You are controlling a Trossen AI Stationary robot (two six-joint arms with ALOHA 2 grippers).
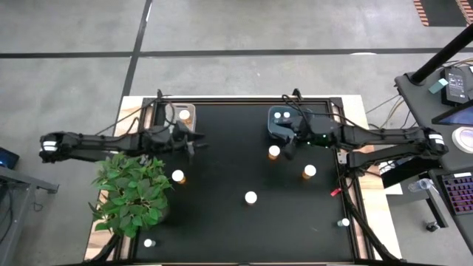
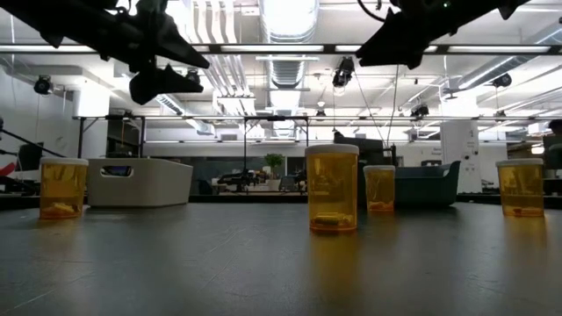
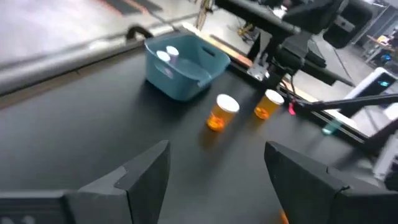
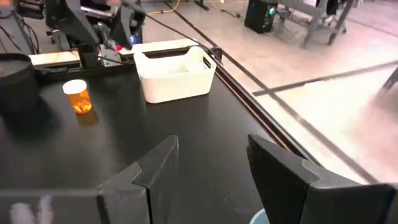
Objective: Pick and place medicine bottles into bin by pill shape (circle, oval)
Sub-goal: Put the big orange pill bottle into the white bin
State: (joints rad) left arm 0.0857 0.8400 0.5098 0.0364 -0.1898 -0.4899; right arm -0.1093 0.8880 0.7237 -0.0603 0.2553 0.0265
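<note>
Bench (image 1: 244, 229): black top, carries everything.
Plant (image 1: 131, 191): left edge.
Blue bin (image 1: 281, 122): far side, bottles inside.
White bin (image 1: 185, 114): far left.
Left hand (image 1: 194, 142): wide, empty, near white bin.
Right hand (image 1: 290, 148): apart, empty, beside blue bin.
Bottles (image 1: 250, 197): scattered mid-bench.

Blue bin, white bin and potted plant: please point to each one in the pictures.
blue bin (image 3: 180, 84), left wrist view, front wall.
white bin (image 4: 177, 84), right wrist view, side wall.
potted plant (image 1: 131, 191), high view, leaves.
</note>
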